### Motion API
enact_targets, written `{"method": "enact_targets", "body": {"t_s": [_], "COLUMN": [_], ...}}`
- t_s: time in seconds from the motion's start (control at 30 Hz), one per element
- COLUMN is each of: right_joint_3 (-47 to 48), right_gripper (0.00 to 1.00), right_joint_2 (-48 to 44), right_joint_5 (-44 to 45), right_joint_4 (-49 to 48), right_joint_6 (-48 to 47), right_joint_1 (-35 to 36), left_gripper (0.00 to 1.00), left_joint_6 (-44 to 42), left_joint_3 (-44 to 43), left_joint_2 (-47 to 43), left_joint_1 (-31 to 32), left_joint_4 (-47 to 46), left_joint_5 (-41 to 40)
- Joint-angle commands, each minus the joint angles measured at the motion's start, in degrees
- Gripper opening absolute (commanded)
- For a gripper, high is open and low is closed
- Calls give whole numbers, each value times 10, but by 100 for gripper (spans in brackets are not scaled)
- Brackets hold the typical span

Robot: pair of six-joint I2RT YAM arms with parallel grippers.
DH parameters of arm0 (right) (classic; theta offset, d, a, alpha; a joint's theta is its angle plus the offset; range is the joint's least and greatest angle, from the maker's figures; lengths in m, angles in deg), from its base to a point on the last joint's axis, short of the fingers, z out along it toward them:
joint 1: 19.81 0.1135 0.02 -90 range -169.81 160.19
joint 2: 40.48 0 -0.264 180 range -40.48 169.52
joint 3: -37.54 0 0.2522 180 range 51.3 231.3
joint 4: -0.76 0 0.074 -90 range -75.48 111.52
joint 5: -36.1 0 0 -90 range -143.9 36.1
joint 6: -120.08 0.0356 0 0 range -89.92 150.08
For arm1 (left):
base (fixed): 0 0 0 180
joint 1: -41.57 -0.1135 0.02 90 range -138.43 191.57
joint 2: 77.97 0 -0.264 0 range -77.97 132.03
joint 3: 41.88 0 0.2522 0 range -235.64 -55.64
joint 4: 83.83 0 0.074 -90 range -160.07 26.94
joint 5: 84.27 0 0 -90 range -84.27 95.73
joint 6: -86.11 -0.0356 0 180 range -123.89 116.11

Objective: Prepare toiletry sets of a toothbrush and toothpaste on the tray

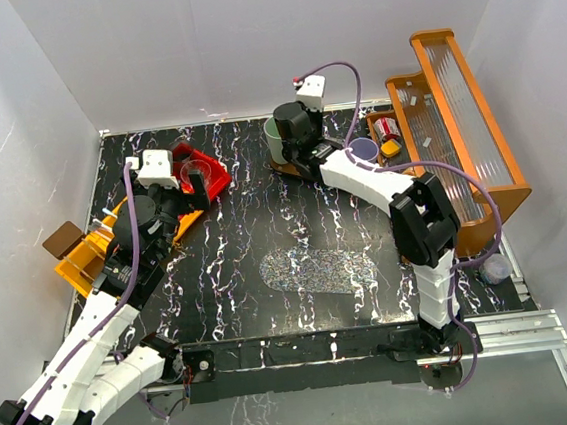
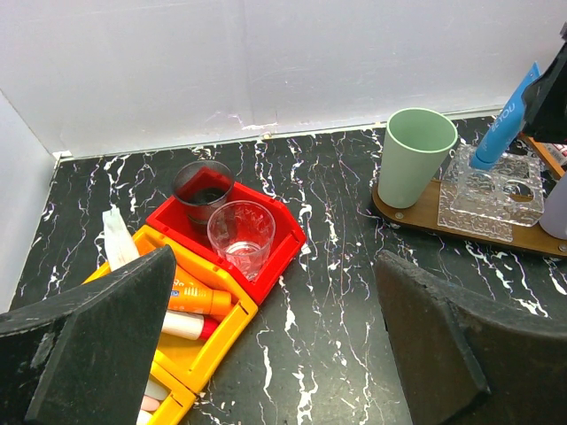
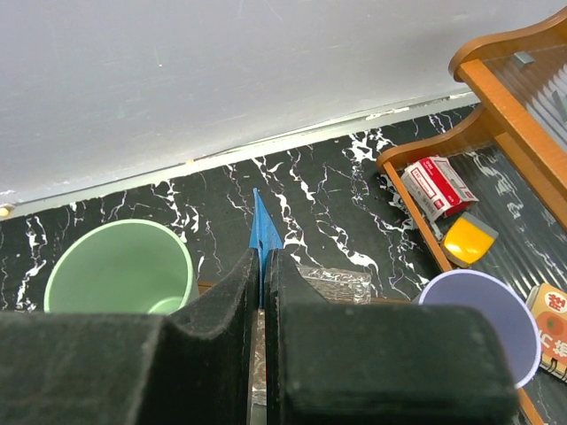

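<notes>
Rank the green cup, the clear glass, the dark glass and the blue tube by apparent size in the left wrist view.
1. green cup.
2. clear glass, though it sits nearer than the dark glass, so those two may match.
3. dark glass.
4. blue tube, slimmest.

Plain white walls [image 1: 246, 35] enclose a black tabletop [image 1: 254, 220] (white-veined, marble-like).

right claw [image 3: 263, 262]: pinched tight on a blue tube [image 3: 264, 226], tip poking up | green cup [image 3: 120, 266]: just left of claw | lilac cup [image 3: 483, 319]: right of claw | clear holder [image 3: 335, 282]: between cups | red and white box [image 3: 438, 186]: on wooden rack [image 3: 496, 97], far right | desk [image 3: 337, 190]: black, white streaks
</notes>
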Motion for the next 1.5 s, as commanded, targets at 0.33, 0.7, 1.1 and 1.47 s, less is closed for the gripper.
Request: {"method": "enact_targets", "body": {"t_s": [0.33, 0.7, 1.1, 1.47], "right_joint_3": [32, 31, 21, 15], "right_gripper": [0, 0, 0, 0], "right_joint_2": [25, 41, 52, 58], "right_joint_5": [25, 21, 11, 9], "right_joint_4": [-35, -25, -24, -21], "right_joint_6": [37, 63, 74, 80], "right_joint_1": [-2, -9, -15, -16], "left_gripper": [95, 95, 95, 95], "left_joint_6": [-6, -6, -6, -6], "left_joint_3": [5, 4, 6, 5], "left_joint_2": [-7, -8, -7, -8], "left_joint_1": [-2, -1, -1, -1], "left_joint_4": [-18, -18, -18, -18], "left_joint_5": [4, 5, 6, 7]}}
